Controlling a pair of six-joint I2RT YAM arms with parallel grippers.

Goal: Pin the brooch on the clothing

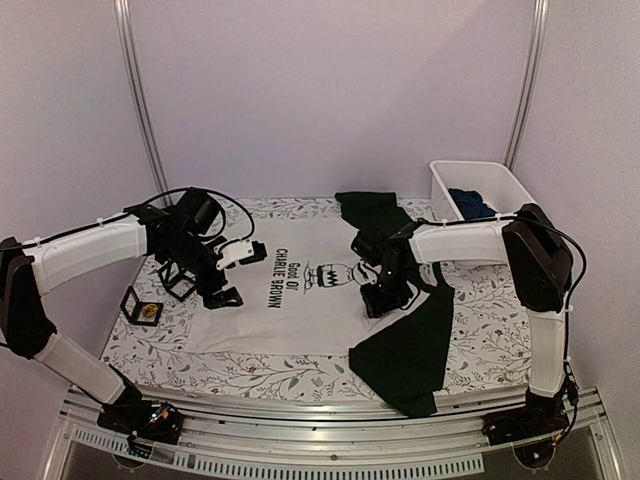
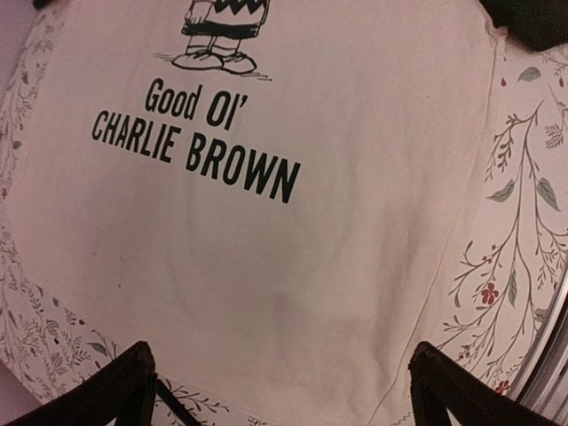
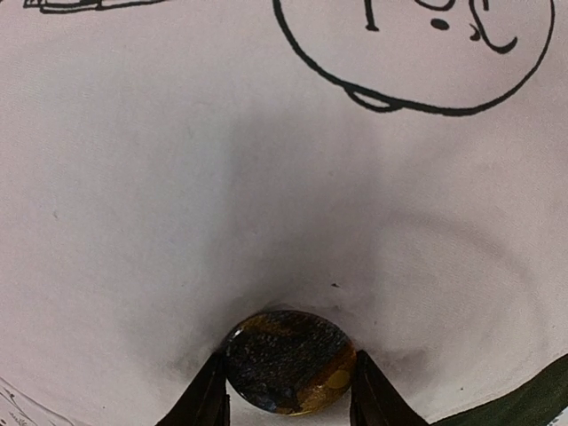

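The clothing (image 1: 300, 312), a white T-shirt with dark sleeves and the print "Good Ol' Charlie Brown" (image 2: 195, 142), lies flat on the floral cloth. In the right wrist view a round dark brooch (image 3: 288, 359) with gold-brown patches rests on the white fabric (image 3: 177, 177) below the cartoon face. My right gripper (image 3: 287, 380) has a finger against each side of it, and the cloth is dimpled around it. From above, the right gripper (image 1: 385, 290) hides the brooch. My left gripper (image 2: 288, 395) hangs wide open over the shirt's lower hem (image 1: 215, 290), holding nothing.
A small black box (image 1: 142, 307) with a gold item inside sits left of the shirt. A white bin (image 1: 505, 185) at the back right holds a dark blue garment (image 1: 470, 205). One dark sleeve (image 1: 405, 355) spreads toward the front edge.
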